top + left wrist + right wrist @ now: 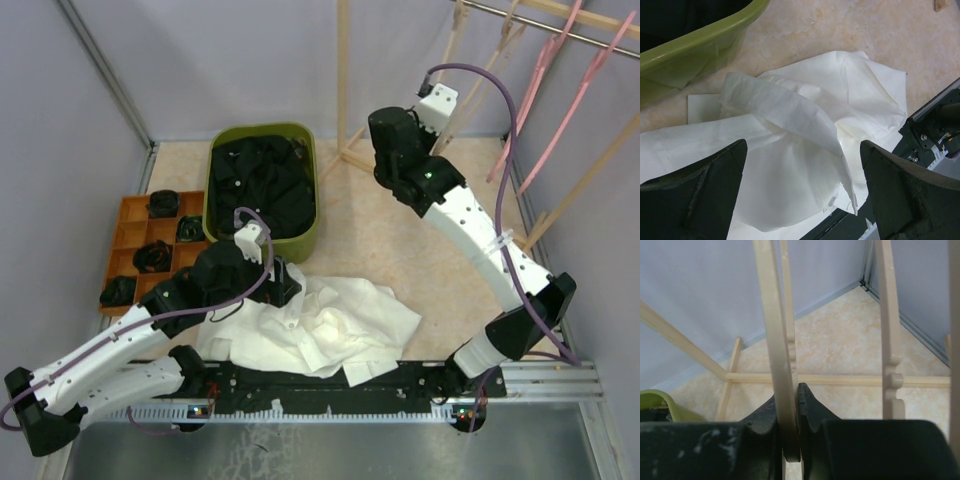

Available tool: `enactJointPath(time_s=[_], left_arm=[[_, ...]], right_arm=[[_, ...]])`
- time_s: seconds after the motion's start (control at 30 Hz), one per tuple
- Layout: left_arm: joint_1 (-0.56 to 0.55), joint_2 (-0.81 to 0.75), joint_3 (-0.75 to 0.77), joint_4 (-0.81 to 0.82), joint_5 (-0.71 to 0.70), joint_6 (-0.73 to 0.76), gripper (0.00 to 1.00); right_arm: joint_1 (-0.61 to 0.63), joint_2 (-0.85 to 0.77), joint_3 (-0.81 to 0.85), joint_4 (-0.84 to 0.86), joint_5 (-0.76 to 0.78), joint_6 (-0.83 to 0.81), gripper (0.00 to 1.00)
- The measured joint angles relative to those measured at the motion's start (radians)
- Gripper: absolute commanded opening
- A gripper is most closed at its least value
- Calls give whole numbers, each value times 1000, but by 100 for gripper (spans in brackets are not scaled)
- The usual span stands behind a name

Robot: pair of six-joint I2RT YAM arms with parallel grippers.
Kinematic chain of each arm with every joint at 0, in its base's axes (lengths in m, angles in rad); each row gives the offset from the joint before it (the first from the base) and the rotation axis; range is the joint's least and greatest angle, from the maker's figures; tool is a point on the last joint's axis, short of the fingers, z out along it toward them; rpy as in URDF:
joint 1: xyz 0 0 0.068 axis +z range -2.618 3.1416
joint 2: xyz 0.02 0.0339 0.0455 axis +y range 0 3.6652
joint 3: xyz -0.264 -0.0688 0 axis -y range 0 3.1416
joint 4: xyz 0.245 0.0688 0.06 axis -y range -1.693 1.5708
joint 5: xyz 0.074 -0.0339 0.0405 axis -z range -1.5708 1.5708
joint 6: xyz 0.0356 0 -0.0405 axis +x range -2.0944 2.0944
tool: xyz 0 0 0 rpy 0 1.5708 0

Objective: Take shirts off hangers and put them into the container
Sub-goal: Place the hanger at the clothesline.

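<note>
Beneath my left gripper [802,165] a shirt [330,330] lies on the table [400,240], the container [313,205] just ahead-left holds another shirt [262,180], and my right gripper [792,410] has a hanger [776,340] between its fingers.

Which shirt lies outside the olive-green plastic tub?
The white cloth shirt, crumpled on the tabletop under the open jaws of the left gripper; the black cloth shirt lies inside the olive-green rectangular plastic tub.
</note>
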Motion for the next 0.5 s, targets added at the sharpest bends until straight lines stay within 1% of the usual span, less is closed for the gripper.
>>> enactJointPath(time_s=[0.1,0.3,0.5], left_arm=[[0,0,0,0,0,0,99],[0,0,0,0,3,0,100],[0,0,0,0,7,0,99]], right_arm=[[-2,7,32,-18,-18,7,0],[-8,21,109,-34,-34,21,0],[-32,55,177,-91,-68,71,1]])
